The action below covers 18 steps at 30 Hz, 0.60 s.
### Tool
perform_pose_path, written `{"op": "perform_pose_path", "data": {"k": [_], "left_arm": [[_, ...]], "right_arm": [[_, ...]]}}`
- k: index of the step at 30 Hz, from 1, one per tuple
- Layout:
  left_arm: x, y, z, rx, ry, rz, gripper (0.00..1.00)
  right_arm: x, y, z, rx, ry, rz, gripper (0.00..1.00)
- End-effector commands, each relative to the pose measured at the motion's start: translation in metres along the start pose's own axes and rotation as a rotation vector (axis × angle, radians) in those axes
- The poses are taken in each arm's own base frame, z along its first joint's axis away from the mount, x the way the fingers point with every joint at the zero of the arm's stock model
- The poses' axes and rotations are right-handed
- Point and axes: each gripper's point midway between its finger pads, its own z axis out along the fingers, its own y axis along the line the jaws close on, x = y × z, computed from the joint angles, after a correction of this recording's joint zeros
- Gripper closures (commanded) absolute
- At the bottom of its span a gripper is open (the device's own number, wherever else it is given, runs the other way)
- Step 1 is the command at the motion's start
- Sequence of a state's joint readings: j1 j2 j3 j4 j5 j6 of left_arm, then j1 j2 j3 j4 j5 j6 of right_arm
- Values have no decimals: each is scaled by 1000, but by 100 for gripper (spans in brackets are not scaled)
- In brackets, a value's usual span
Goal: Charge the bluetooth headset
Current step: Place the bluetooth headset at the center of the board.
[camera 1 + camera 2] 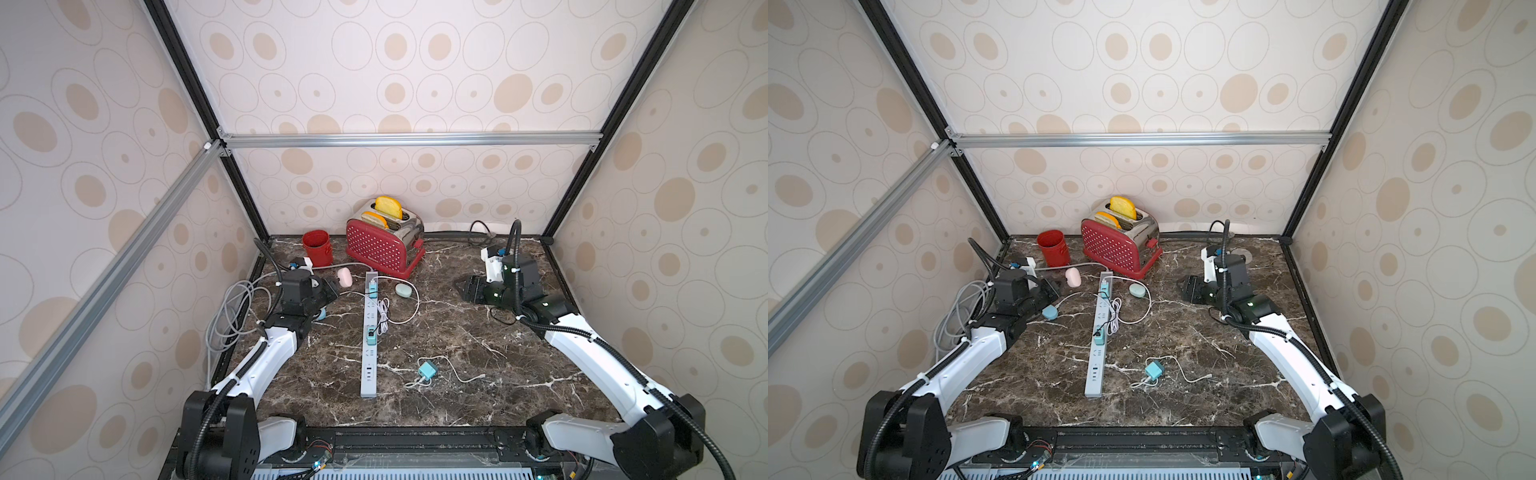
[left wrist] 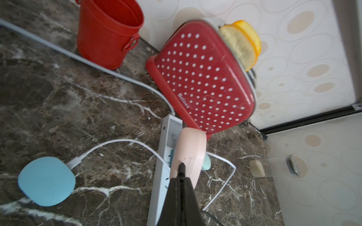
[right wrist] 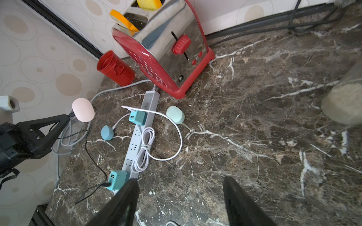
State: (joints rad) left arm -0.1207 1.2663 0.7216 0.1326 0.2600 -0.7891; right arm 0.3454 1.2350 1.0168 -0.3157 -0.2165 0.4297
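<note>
A pink headset case [image 1: 345, 277] [image 2: 191, 148] hangs off the table at the back left. My left gripper [image 1: 334, 286] [image 2: 182, 168] is shut on a black charging plug [image 2: 181, 168] whose tip meets the case's end. The plug's thin black cable [image 3: 92, 156] runs to a teal charger [image 3: 117, 180] on the grey power strip [image 1: 370, 332] [image 3: 137, 137]. My right gripper [image 1: 459, 289] [image 3: 181, 185] stands open over bare table at the right, with nothing between its fingers.
A blue case [image 1: 1049, 311] [image 2: 47, 182] and a green case [image 1: 403, 290] lie either side of the strip, with white cables. A red toaster [image 1: 382, 245] and red cup [image 1: 318, 248] stand at the back. A loose teal charger [image 1: 427, 370] lies near the front.
</note>
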Motion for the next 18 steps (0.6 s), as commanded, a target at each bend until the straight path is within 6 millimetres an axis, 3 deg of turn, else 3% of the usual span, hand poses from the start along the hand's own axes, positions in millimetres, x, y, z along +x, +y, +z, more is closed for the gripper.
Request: {"op": "perform_pose_path", "data": {"k": [1,18], "left_arm": [[-6,5,12,10,-44,-21,100],[30,56,77,-67,74,-110,100]], "right_arm": [[19,-8,11,-8,79,31,28],[33,-31,34,7,140,104,28]]}}
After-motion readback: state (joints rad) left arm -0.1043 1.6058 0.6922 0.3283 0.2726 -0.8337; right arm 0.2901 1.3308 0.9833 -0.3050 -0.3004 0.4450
